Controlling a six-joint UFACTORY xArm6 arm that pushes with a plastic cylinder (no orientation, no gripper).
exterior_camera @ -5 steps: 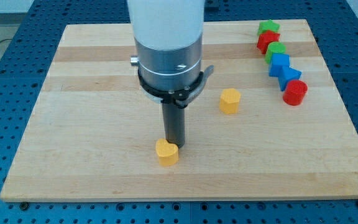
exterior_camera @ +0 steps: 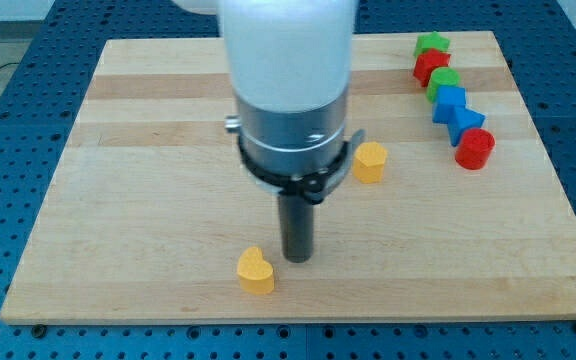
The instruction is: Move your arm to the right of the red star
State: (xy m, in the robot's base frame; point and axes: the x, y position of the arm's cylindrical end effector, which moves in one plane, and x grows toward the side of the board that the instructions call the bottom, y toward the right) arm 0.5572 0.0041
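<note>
The red star (exterior_camera: 429, 68) lies near the view's top right, in a tight column of blocks just below a green star (exterior_camera: 431, 43). My tip (exterior_camera: 296, 258) rests on the board near the bottom centre, far to the left of and below the red star. A yellow heart-shaped block (exterior_camera: 256, 270) lies just left of the tip, with a small gap between them. The arm's wide body hides the board's middle above the tip.
A yellow hexagon block (exterior_camera: 370, 161) lies right of the arm's body. Below the red star the column runs on through a green block (exterior_camera: 445, 80), two blue blocks (exterior_camera: 449, 101) (exterior_camera: 465, 121) and a red cylinder (exterior_camera: 475, 148). The wooden board (exterior_camera: 118, 200) lies on a blue perforated table.
My arm has moved to the right and toward the view's bottom. The yellow heart block has shifted down and slightly left, and the tip now stands to its right.
</note>
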